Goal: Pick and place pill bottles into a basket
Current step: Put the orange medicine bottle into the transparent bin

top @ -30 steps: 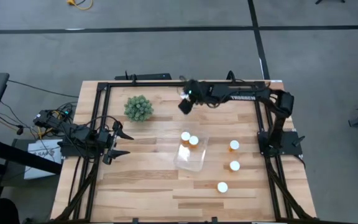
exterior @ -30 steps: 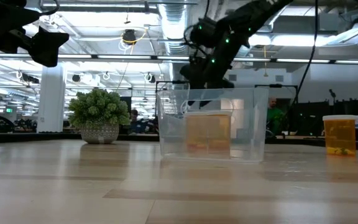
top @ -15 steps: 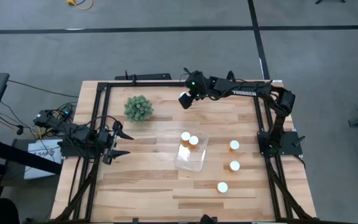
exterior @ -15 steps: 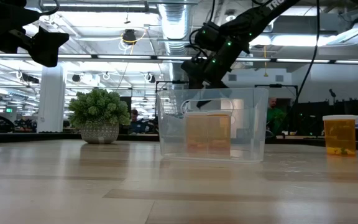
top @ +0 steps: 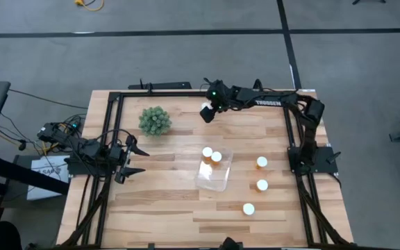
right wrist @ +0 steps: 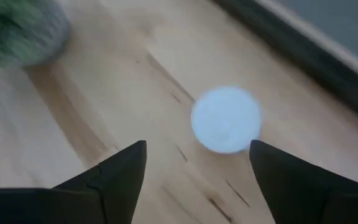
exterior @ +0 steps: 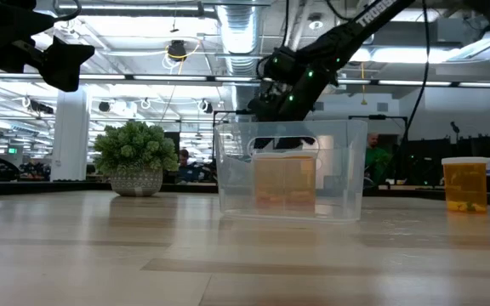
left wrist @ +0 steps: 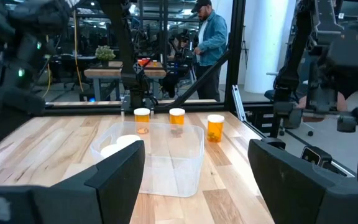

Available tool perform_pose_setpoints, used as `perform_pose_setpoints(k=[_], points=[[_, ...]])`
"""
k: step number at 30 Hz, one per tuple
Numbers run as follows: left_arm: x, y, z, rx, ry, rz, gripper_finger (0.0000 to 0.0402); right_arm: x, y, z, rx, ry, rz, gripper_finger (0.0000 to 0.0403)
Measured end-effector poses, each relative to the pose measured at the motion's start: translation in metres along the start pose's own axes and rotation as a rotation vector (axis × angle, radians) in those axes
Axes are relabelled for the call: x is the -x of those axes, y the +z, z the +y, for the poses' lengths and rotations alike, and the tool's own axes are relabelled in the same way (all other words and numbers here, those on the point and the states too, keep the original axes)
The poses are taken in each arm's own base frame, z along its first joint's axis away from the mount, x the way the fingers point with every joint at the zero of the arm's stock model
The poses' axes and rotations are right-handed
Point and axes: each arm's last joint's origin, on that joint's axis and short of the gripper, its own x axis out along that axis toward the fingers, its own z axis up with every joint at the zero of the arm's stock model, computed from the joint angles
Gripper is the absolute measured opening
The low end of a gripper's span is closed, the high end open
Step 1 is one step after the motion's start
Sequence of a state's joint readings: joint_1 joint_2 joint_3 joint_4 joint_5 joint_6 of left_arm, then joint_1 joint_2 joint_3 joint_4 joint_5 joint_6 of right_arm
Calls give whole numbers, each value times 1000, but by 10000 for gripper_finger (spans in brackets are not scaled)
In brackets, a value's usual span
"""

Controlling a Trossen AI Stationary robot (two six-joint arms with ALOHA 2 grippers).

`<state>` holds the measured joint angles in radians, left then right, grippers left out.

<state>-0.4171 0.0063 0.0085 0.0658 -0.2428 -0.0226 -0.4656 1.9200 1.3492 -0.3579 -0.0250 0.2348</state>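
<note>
Clear plastic basket (top: 213,174) near worktop (top: 172,201) centre, holding two orange white-capped pill bottles (top: 212,154). Three more bottles (top: 262,185) standing apart toward 3 o'clock. Right end effector (top: 206,112) at 12 o'clock from the basket, spread wide, empty, above a white cap (right wrist: 226,119). Left end effector (top: 132,160) at 9 o'clock, parted, empty. Green plant (top: 155,121) at 10 o'clock.

The table (top: 165,201) is pale planked wood with a smooth, matt finish, framed by black metal rails (top: 110,132). The basket (exterior: 292,170) is clear, glossy plastic. The bottles (exterior: 464,184) are translucent orange plastic with matt white caps (top: 262,162).
</note>
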Motion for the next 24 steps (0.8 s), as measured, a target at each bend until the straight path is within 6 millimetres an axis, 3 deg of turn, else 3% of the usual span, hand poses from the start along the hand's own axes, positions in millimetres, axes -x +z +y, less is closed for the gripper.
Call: perform_pose_setpoints(k=[6,13,24], points=[[0,0,0,0,0,0,277,-15,4,7,38,-12,22,324],[0,0,0,0,0,0,277,-9,23,4,37,-72,-19,361],[0,0,0,0,0,0,277,-6,29,2,59,-80,-20,369]])
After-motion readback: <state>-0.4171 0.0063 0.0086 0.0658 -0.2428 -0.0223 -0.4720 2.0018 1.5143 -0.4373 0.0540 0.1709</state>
